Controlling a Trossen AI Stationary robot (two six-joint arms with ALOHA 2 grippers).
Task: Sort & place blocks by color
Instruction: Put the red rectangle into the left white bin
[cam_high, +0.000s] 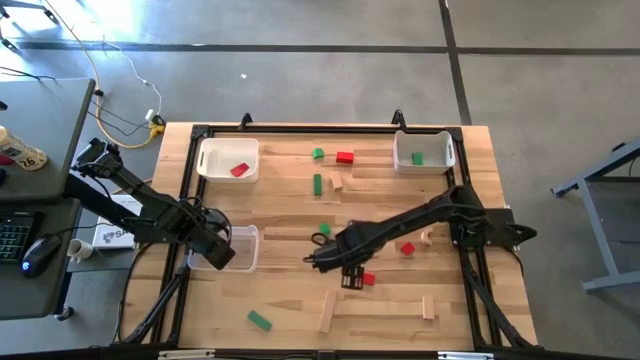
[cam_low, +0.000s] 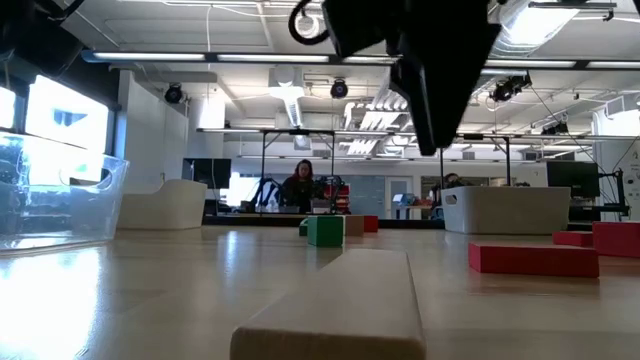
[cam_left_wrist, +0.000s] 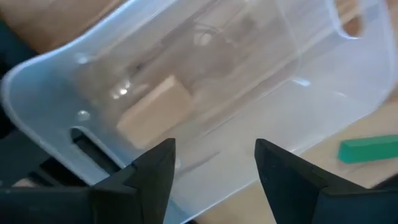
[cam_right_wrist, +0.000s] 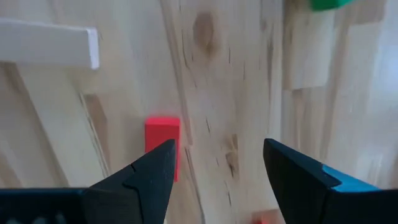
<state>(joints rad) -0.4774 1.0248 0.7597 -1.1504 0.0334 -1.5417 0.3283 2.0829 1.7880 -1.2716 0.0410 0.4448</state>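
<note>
Evidently hunting red, the right gripper (cam_right_wrist: 214, 171) hangs released and empty above a red block (cam_right_wrist: 162, 144) on the tabletop (cam_high: 400, 300), while the left gripper (cam_left_wrist: 214, 165), also released, waits over the clear bin (cam_left_wrist: 261, 93) holding a light wood block (cam_left_wrist: 154, 111)

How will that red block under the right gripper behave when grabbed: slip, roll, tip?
The red block looks rigid, painted wood, so probably light with no flex. It lies flat with squared faces, so rolling or tipping seems unlikely. The open right gripper might skid it sideways on the smooth table.
</note>
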